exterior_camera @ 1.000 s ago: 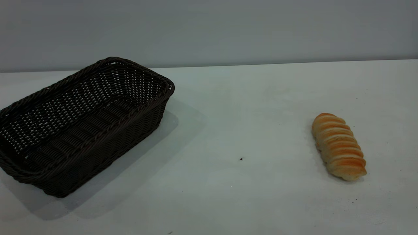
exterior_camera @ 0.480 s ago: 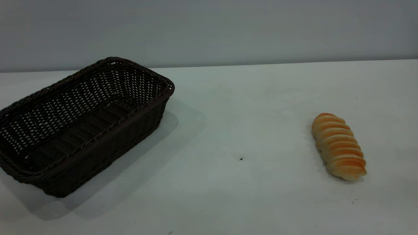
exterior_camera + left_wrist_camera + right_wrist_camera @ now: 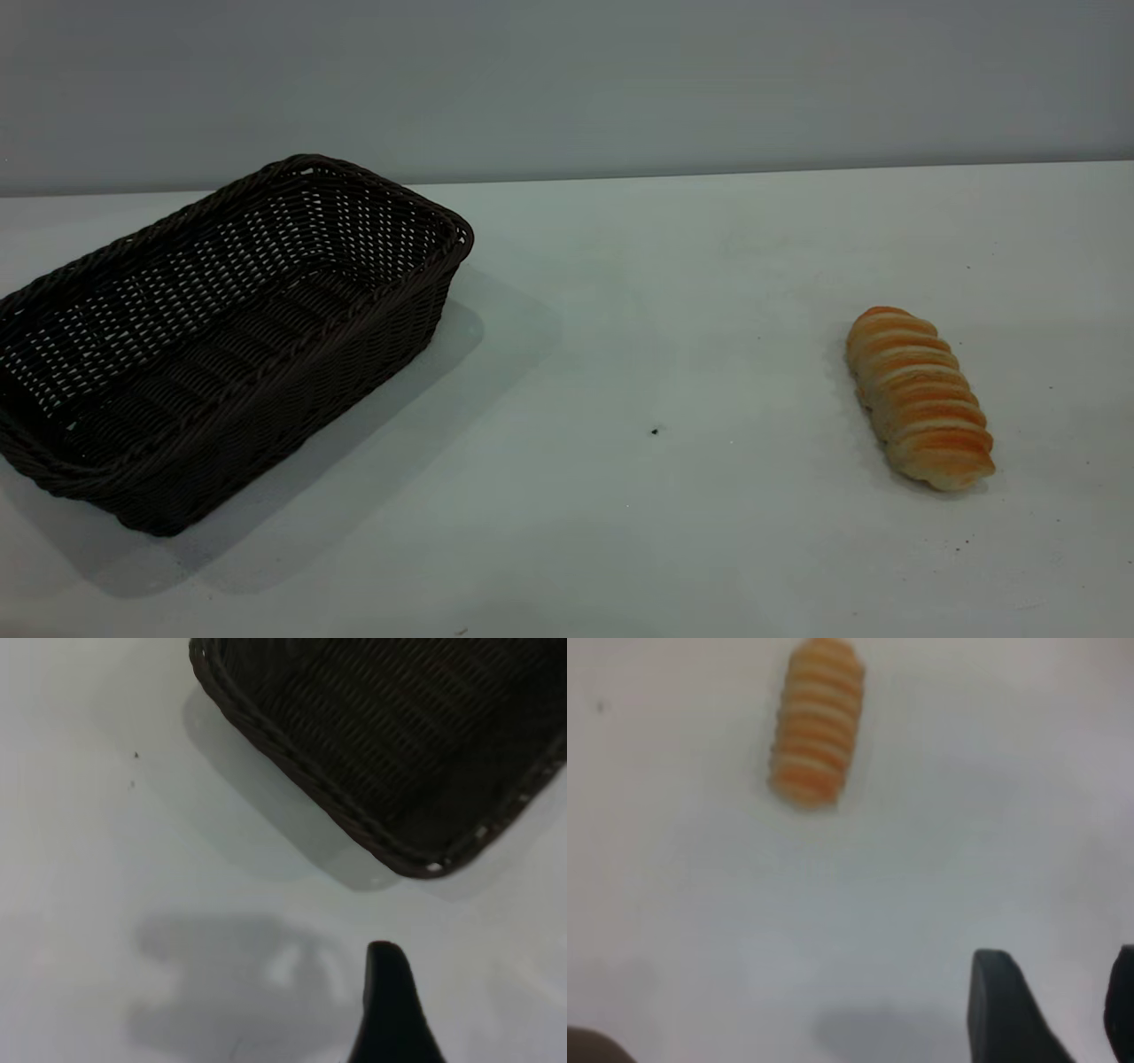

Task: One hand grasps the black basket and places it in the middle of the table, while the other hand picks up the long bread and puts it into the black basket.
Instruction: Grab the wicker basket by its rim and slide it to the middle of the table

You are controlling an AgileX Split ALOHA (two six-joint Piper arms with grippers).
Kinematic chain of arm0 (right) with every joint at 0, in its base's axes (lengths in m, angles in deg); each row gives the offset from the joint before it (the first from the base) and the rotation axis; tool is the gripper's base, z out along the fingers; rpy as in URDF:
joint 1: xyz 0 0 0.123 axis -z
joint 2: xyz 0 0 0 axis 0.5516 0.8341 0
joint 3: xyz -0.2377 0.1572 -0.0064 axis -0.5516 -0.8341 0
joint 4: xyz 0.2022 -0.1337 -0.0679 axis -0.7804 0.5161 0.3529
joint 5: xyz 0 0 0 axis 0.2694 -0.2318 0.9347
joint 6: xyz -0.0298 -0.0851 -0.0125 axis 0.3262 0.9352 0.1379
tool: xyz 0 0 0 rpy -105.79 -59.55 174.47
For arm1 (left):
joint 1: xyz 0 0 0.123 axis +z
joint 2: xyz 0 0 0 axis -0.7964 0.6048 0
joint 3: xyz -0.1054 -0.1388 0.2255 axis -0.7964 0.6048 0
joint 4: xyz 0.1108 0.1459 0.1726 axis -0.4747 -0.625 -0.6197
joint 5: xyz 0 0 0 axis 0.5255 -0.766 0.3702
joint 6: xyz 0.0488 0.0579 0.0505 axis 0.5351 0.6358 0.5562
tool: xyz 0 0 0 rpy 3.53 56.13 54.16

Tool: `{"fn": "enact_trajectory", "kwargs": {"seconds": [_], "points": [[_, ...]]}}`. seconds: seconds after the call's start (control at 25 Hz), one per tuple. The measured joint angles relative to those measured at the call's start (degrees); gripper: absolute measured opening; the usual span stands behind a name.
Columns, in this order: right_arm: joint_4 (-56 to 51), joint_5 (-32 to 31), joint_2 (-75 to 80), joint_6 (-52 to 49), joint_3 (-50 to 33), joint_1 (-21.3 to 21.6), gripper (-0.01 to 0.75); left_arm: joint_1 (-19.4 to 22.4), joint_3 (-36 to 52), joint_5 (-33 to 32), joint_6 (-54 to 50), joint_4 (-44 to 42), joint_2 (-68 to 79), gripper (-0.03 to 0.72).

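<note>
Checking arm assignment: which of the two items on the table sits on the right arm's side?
The long bread, small, ribbed, golden-orange, on the exterior view's right. The black basket, far larger, dark woven wicker, stands on the left. Bare table separates them.

black basket (image 3: pixel 221 337): left end clipped by exterior frame's left edge
left gripper (image 3: pixel 390 1005): one finger showing, rest cut off at bottom edge
right gripper (image 3: pixel 1050 1014): fingertips only, bottom right corner

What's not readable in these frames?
- Left gripper: left wrist view shows one dark finger only, the rest cut off by the frame edge; open or shut unknown.
- Both arms: absent from the exterior view.
- Black basket: left corner cut off at the exterior view's left edge.
- Long bread: blurred in the right wrist view; the right gripper sits apart from it.
</note>
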Motion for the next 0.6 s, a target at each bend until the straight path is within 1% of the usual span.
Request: {"fn": "enact_trajectory", "kwargs": {"seconds": [0.12, 0.24, 0.36, 0.48, 0.6], "points": [[-0.1, 2.5, 4.6, 1.1, 0.0, 0.0, 0.319, 0.0, -1.5, 3.3, -2.2, -1.2, 8.6, 0.544], [-0.1, 4.3, 6.0, 1.4, 0.0, 0.0, 0.382, 0.0, -4.9, 3.9, -4.6, -2.0, 16.0, 0.544], [-0.5, 4.7, 6.0, 1.4, 0.0, 0.0, 0.418, 0.0, -9.5, 3.8, -7.3, -2.2, 22.3, 0.544], [-1.8, 4.7, 6.0, 1.5, 0.0, 0.0, 0.428, 0.0, -13.7, 1.4, -10.1, -2.3, 27.9, 0.544], [-2.7, 4.7, 6.0, 1.5, 0.0, 0.0, 0.428, 0.7, -16.8, -3.5, -13.0, -3.2, 33.7, 0.544]]}}
